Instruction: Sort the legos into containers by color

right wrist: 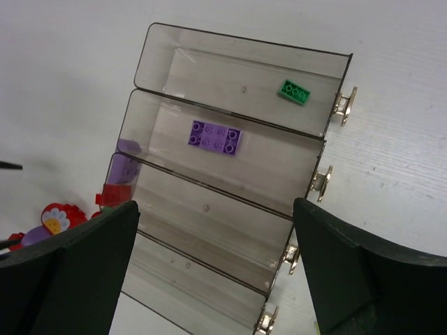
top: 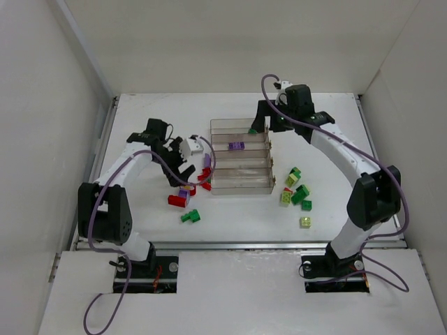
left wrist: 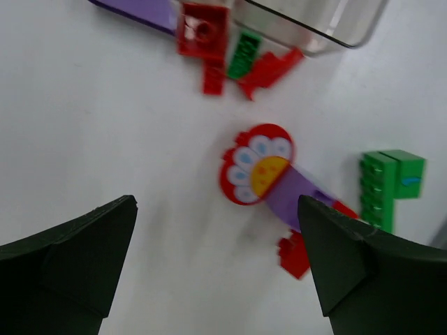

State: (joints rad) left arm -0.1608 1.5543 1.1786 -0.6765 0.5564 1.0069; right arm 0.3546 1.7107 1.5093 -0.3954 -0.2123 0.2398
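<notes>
The clear tray [top: 241, 174] of four long containers lies mid-table. A purple lego [top: 237, 146] rests in its second row and a green one [top: 253, 130] in the far row. In the right wrist view the same tray [right wrist: 230, 70] holds the green brick [right wrist: 295, 91] and the purple brick [right wrist: 215, 136]. My right gripper [right wrist: 216, 209] hangs open over the tray [top: 265, 129], nothing in it. My left gripper [top: 187, 159] stands open and empty [left wrist: 216, 202] over bare table, just short of a red flower piece [left wrist: 257, 171] on a purple brick [left wrist: 297, 199].
Red and purple bricks [top: 183, 195] and a green one [top: 190, 216] lie left of the tray. Green and lime bricks [top: 297, 192] lie to its right, with one lime brick [top: 305, 221] nearer. Red bricks [left wrist: 204, 31] crowd the tray's corner [left wrist: 314, 24]. White walls enclose the table.
</notes>
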